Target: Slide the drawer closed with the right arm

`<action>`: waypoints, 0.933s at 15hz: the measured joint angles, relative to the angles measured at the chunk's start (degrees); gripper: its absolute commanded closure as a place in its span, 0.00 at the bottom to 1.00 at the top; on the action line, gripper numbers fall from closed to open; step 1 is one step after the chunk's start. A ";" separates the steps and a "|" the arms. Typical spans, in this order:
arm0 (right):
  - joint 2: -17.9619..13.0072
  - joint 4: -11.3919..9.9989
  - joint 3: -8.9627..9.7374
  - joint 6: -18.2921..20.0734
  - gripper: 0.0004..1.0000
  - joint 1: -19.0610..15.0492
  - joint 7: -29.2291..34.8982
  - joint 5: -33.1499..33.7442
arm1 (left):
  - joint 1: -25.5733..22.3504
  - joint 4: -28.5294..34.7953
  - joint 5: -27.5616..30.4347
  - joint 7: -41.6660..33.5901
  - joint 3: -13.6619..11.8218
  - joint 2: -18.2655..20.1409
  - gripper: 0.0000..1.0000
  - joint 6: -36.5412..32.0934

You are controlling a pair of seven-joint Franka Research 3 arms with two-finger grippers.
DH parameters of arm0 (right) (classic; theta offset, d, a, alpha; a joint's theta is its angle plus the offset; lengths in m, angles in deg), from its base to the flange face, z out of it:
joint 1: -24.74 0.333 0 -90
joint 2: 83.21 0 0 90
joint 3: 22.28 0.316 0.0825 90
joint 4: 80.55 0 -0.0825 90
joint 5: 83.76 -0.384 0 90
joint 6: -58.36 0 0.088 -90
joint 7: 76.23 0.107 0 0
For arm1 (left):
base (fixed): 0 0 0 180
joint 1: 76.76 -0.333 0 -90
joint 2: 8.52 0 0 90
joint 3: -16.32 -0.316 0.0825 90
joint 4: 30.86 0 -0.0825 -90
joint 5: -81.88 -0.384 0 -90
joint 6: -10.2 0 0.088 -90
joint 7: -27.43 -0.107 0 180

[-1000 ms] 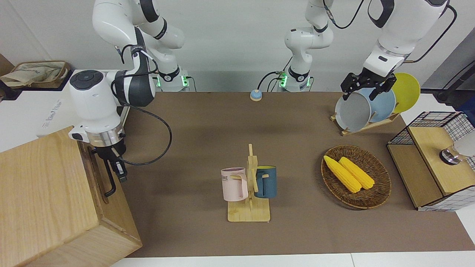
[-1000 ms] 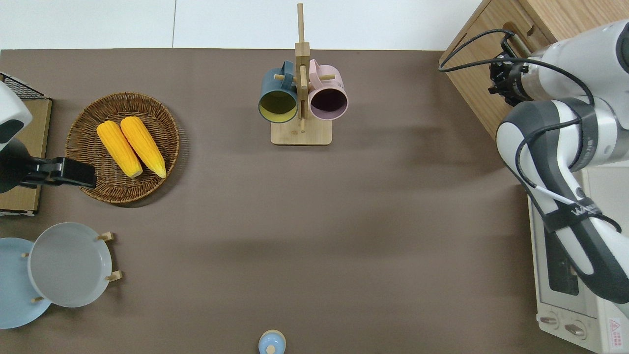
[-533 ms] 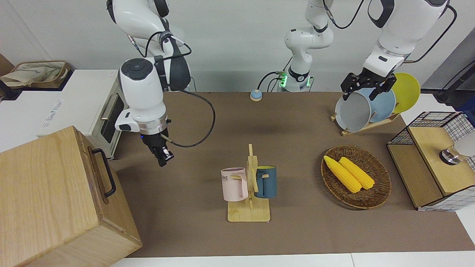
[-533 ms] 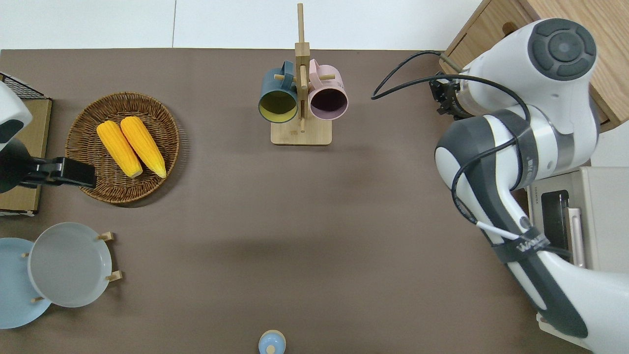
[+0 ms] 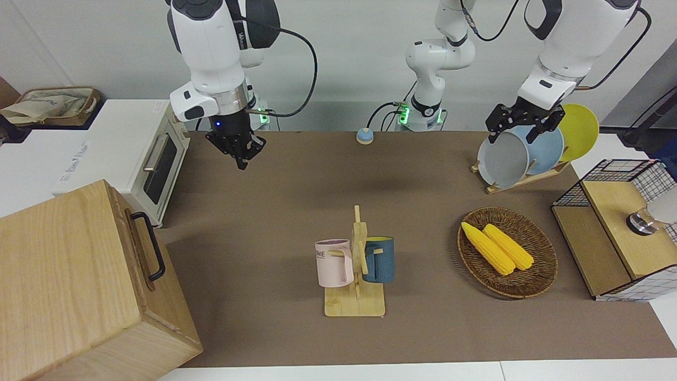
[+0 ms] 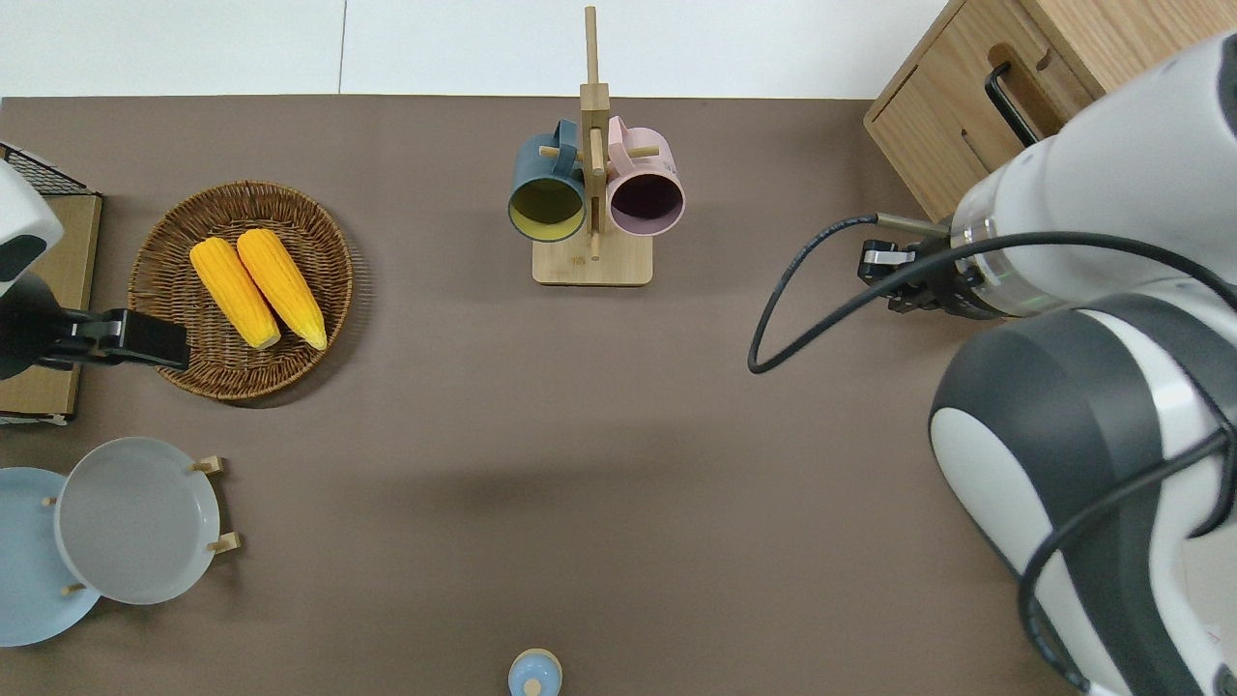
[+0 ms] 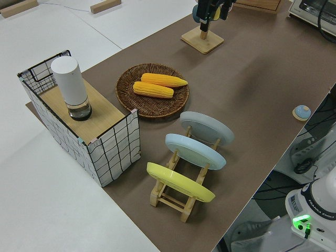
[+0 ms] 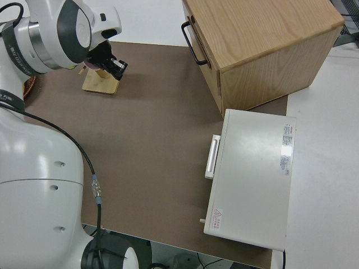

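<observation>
drawer [image 5: 138, 244]: seen shut flush in the wooden cabinet [image 5: 69, 286] at the right arm's end | right gripper [image 5: 242, 159]: raised over bare table [image 5: 275, 211], fingers closed, nothing held | left arm: parked

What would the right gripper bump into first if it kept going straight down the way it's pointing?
Probably just the bare brown table. The right gripper points down, tilted a little, with nothing showing under it in the overhead view. The drawer is off to the side.

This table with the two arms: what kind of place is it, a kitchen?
Probably a robot lab staged as a kitchen: an oven, plates in a rack and mugs on a stand share a mat-covered table with cabled arms.
</observation>
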 measured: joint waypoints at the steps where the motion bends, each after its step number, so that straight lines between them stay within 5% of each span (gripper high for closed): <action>1: -1.44 -0.66 -0.10 0.87 1.00 -0.59 -5.47 -0.03 | 0.00 0.00 0.00 0.00 0.00 0.00 0.01 0.00; 5: -2.95 -2.36 -0.37 1.27 1.00 -4.51 -22.01 -0.16 | 0.00 0.00 0.00 0.00 0.00 0.00 0.01 0.00; 6: -2.95 -2.42 -0.38 1.27 0.89 -4.86 -22.99 -0.24 | 0.00 0.00 0.00 0.00 0.00 0.00 0.01 0.00; 7: -2.95 -2.45 -0.38 1.27 0.66 -5.02 -23.49 -0.34 | 0.00 0.00 0.00 0.00 0.00 0.00 0.01 0.00; 9: -2.95 -2.46 -0.23 1.27 0.03 -5.03 -23.64 -0.42 | 0.00 0.00 0.00 0.00 0.00 0.00 0.01 0.00; 14: -2.95 -2.56 0.08 1.31 0.02 -4.98 -23.64 -0.51 | 0.00 0.00 0.00 0.00 0.00 0.00 0.01 0.00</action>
